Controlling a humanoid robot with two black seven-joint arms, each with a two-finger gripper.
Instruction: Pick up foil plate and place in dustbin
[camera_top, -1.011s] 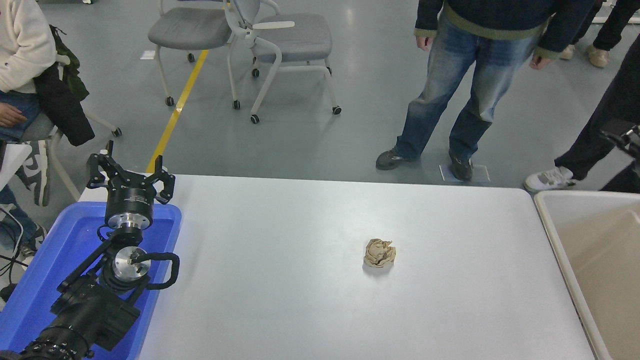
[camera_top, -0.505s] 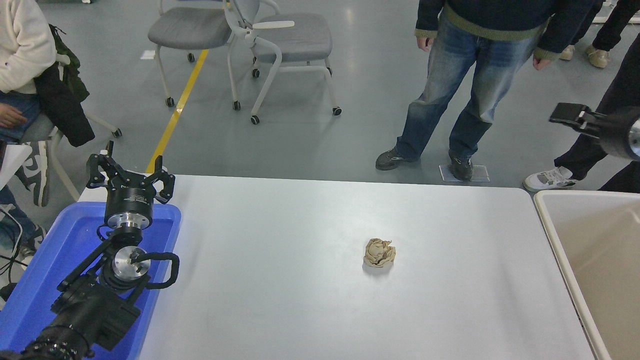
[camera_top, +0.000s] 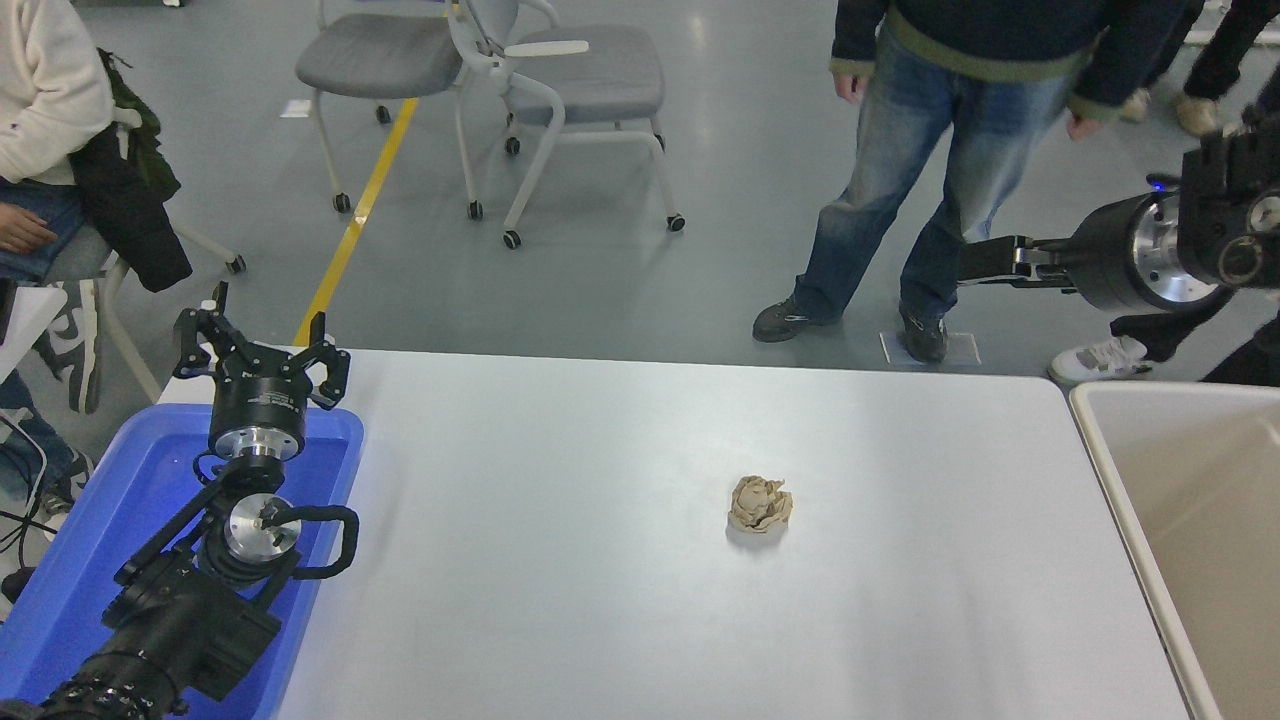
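Observation:
The foil plate is not in view anywhere on the table. The dustbin (camera_top: 1215, 540), beige with a pale cream rim, stands at the table's right edge, partly cut off by the picture. My right gripper (camera_top: 985, 266) reaches in from the right edge, high above the floor beyond the table's far right corner, pointing left with nothing visible in it. It is seen side-on. My left gripper (camera_top: 262, 345) is open and empty, parked over the blue tub at the lower left.
A small tan paper ball (camera_top: 760, 503) lies on the white table (camera_top: 560, 560) right of centre. A blue tub (camera_top: 70, 590) sits under my left arm. A person in jeans (camera_top: 900, 190) stands beyond the far edge, others at the right; chairs stand behind.
My right arm has swung in from the right edge and risen, its gripper now reaching further left above the far right corner. The paper ball and left arm have not moved.

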